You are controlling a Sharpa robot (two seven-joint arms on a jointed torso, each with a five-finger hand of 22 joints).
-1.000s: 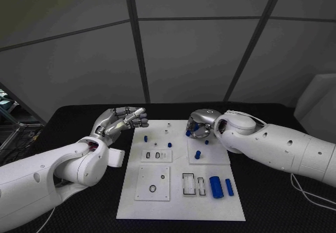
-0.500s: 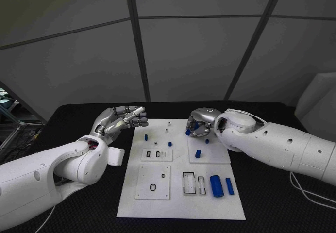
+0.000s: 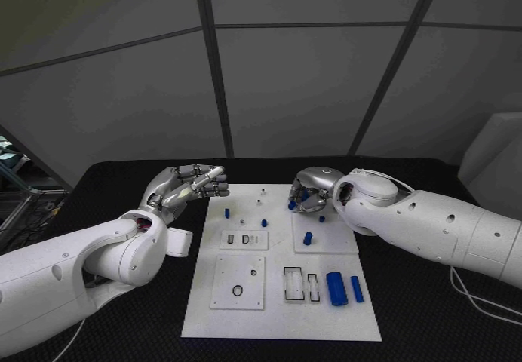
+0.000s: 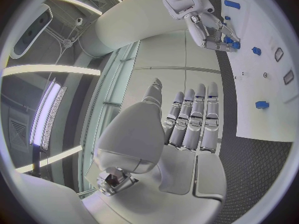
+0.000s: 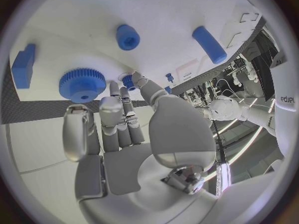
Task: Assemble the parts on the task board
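Right hand (image 3: pixel 312 191) curled down over far end of flat white plastic task board (image 3: pixel 280 317), fingertips at small blue peg (image 5: pixel 129 81), blue toothed gear (image 5: pixel 82 84) just beside. Left hand (image 3: pixel 187 187) raised beside board, fingers straight together, holding nothing, above black worktop (image 3: pixel 424 302).

White task board (image 3: pixel 280 317) flat mid-table; blue parts (image 3: pixel 336 289) scattered on it.

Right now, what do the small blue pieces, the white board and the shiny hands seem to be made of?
The toothed blue wheel looks like matte plastic: even colour, no glare. The flat white task board seems smooth plastic or painted sheet; I cannot tell which. The silver right hand looks like polished metal, with bright highlights.
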